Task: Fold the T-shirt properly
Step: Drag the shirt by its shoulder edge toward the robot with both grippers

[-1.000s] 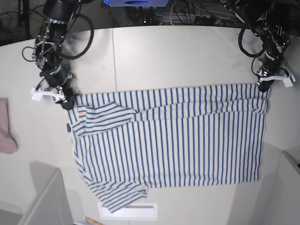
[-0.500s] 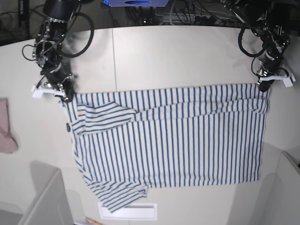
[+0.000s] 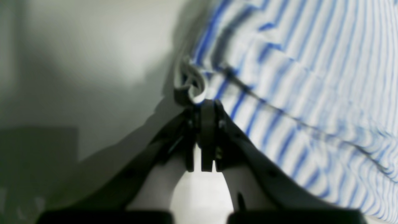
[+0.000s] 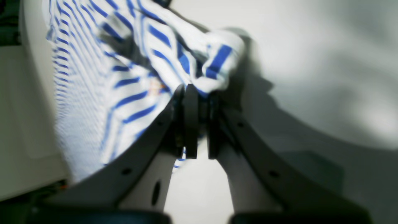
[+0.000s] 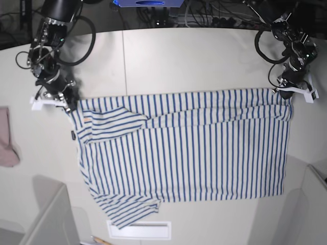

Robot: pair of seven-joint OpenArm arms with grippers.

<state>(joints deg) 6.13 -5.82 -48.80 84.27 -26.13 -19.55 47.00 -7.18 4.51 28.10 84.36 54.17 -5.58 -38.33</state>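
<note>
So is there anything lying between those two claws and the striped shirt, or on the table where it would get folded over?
Nothing visible. Both jaws are already shut on the T-shirt at its far corners. The pink cloth lies off to the side, apart from it.

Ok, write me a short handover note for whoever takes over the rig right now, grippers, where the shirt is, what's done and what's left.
Left gripper: shut on the T-shirt, pinching its far corner on the base view's right.
Right gripper: shut on the T-shirt, pinching the far corner on the base view's left, beside the folded-in sleeve.
T-shirt: spread flat on the white table, far edge stretched between the two grippers, only one sleeve tucked inward.
Pink cloth: lies apart at the table's edge, untouched.
Done: both far corners gripped.
Left: probably carry the far edge over toward the near hem, then finish the remaining folds.
</note>
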